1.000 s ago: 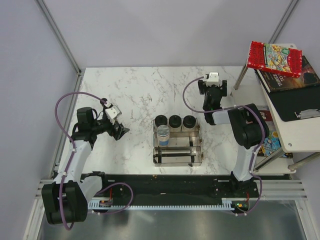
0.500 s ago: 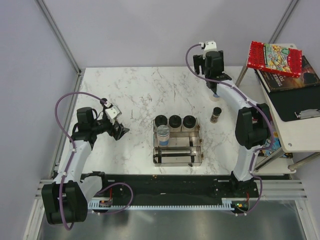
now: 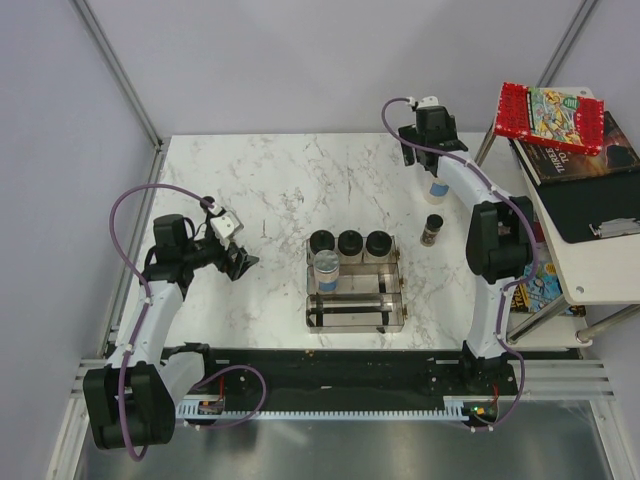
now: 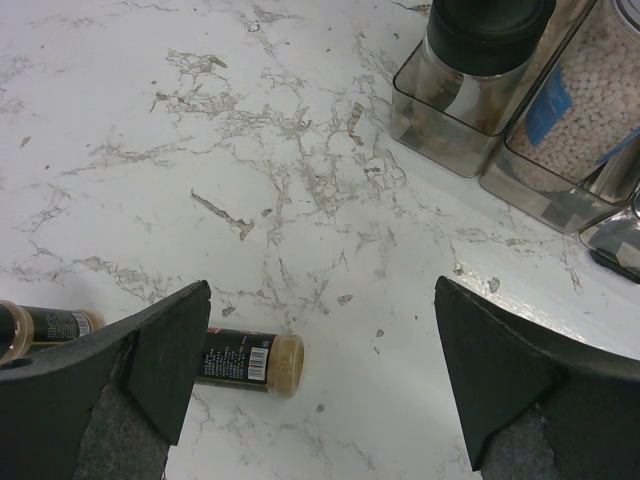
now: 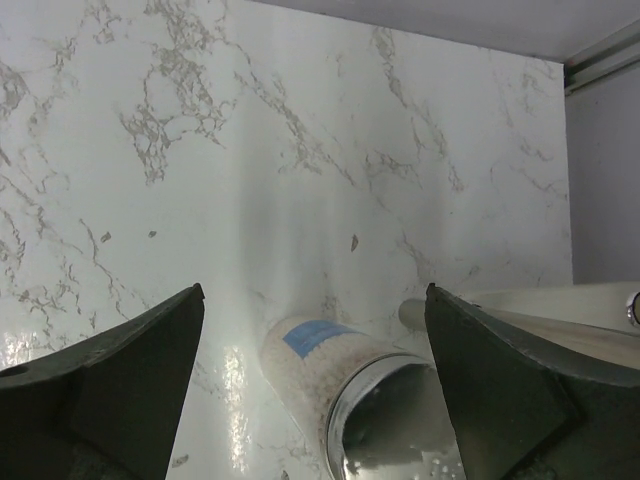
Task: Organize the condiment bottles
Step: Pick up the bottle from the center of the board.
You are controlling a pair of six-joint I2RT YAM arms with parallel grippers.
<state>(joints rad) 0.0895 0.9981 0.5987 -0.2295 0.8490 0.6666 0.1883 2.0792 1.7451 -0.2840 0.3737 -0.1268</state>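
The clear rack (image 3: 393,290) at mid-table holds three black-lidded jars (image 3: 349,241) in its back row and one blue-labelled silver-capped bottle (image 3: 327,270) in front of them. A second such bottle (image 3: 438,188) stands at the back right, and a brown spice bottle (image 3: 432,230) stands upright near it. My right gripper (image 3: 425,155) hovers just beyond that bottle, open and empty. In the right wrist view the bottle (image 5: 335,385) sits below, between the spread jaws (image 5: 314,290). My left gripper (image 3: 240,262) is open and empty left of the rack. The left wrist view (image 4: 322,283) shows two spice bottles lying down (image 4: 245,358), (image 4: 40,325).
A side table at the right carries a red box (image 3: 550,115) and dark books (image 3: 600,190). One of its metal legs (image 3: 483,150) stands close to my right gripper. In the left wrist view the rack's corner (image 4: 440,140) is at the top right.
My right arm swung from beside the rack to the back right of the table, uncovering the standing spice bottle and the beige bottle. The left arm has not moved.
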